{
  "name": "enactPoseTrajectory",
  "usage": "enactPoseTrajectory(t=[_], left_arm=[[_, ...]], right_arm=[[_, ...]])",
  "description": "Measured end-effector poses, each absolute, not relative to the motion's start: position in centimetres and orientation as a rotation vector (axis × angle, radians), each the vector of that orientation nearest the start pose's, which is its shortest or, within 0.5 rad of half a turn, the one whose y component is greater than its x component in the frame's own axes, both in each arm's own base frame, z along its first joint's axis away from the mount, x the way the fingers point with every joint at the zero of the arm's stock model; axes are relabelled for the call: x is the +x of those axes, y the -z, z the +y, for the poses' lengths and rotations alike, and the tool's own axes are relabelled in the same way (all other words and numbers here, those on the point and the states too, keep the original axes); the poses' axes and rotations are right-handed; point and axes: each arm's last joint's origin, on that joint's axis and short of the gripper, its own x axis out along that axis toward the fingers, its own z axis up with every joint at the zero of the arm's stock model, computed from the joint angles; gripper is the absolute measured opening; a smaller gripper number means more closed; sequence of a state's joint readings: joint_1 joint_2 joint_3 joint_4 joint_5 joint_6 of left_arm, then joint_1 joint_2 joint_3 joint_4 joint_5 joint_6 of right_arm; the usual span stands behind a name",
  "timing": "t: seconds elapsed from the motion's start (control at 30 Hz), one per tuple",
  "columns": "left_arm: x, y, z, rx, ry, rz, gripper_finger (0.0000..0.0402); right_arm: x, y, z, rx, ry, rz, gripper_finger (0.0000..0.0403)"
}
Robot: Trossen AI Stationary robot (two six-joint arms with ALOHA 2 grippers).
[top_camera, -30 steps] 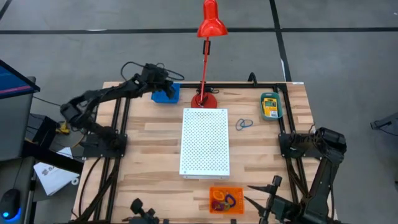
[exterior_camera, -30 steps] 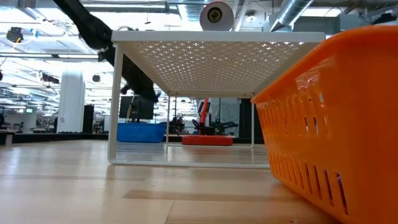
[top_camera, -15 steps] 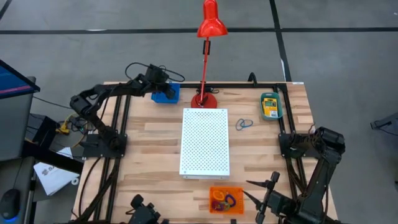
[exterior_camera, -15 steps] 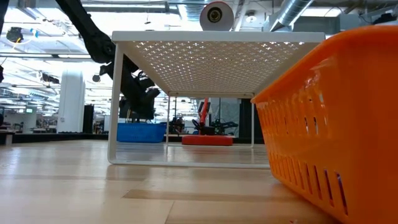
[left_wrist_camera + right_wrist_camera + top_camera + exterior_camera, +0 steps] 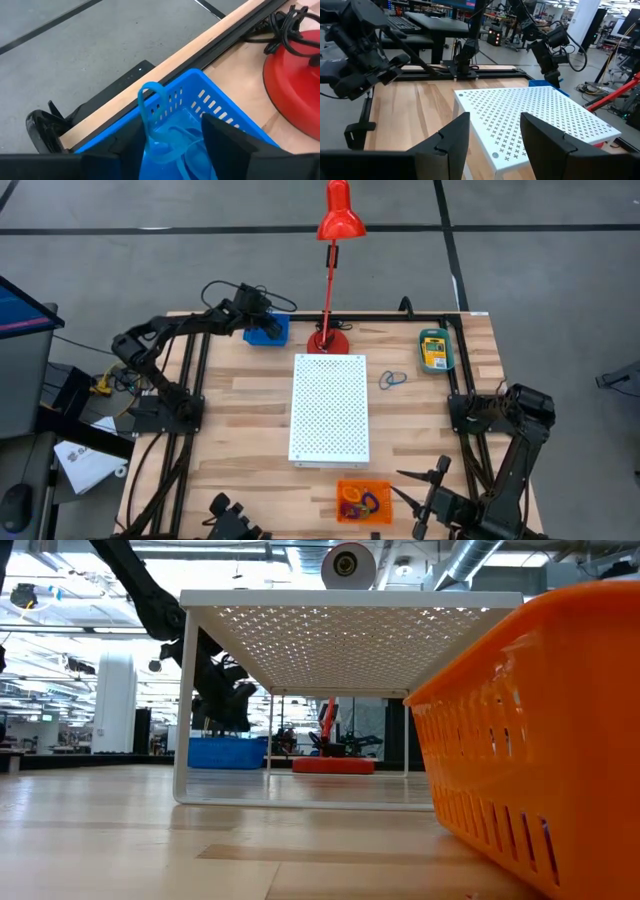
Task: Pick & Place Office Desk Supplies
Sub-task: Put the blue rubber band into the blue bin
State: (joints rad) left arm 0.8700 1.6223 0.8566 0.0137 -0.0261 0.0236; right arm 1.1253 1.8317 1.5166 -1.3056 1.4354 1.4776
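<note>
Blue loop (image 5: 152, 107) standing up on end between the left pincer (image 5: 172, 137) fingers, top curve poking above the rim of the blue tray (image 5: 210, 100), long axis running roughly bottom-to-top of the left wrist frame. Looks unpinched, fingers open and parted about a loop's width, with more blue loops pooled on the tray floor underneath. Probably that way because this is the drop-off into the matching-colour tray, though could equally be a pick; can't say from this alone.

In the high view, blue tray (image 5: 268, 330) up in the upper left of the counter (image 5: 240, 430), left pincer (image 5: 262, 311) right on top of it, red lamp base (image 5: 327, 340) just beside to the right. Same spot in the low view: tray (image 5: 227, 752) far back at left, arm hanging over it.

Further out: another blue loop (image 5: 392, 380) lying flat right of the white perforated board (image 5: 329, 407), long axis tilted a bit toward upper right. Crayon box (image 5: 433, 350) in the teal tray (image 5: 448, 352) at upper right, long axis up-down in frame. Orange tray (image 5: 364, 502) at bottom centre with mixed clips inside, colours jumbled together.

Right pincer (image 5: 420, 498) parked at lower right beside the orange tray, fingers part open, nothing in them.
</note>
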Motion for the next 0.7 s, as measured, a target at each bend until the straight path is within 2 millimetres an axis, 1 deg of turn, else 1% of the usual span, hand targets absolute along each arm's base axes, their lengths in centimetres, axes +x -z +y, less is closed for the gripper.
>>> enactPoseTrajectory(t=[0.07,0.17,0.27,0.33,0.53,0.7], left_arm=[[20.9,-17.7,24.4,-0.274,-0.822,0.733,0.0198],[21.3,-18.2,23.3,-0.198,-0.762,0.786,0.0208],[21.5,-19.2,22.6,-0.164,-0.795,0.775,0.0211],[21.3,-19.7,22.3,-0.165,-0.780,0.757,0.0205],[21.1,-20.7,21.8,-0.182,-0.772,0.726,0.0163],[21.3,-21.5,21.0,-0.194,-0.758,0.697,0.0160]], right_arm=[[17.1,-26.8,29.1,-0.110,0.441,0.166,0.0171],[17.1,-26.8,29.1,-0.109,0.443,0.170,0.0171],[17.2,-26.8,29.0,-0.110,0.447,0.172,0.0171],[17.4,-26.8,28.9,-0.109,0.452,0.180,0.0171],[17.5,-26.7,28.8,-0.106,0.454,0.193,0.0171],[17.4,-26.7,28.7,-0.097,0.457,0.192,0.0171]])
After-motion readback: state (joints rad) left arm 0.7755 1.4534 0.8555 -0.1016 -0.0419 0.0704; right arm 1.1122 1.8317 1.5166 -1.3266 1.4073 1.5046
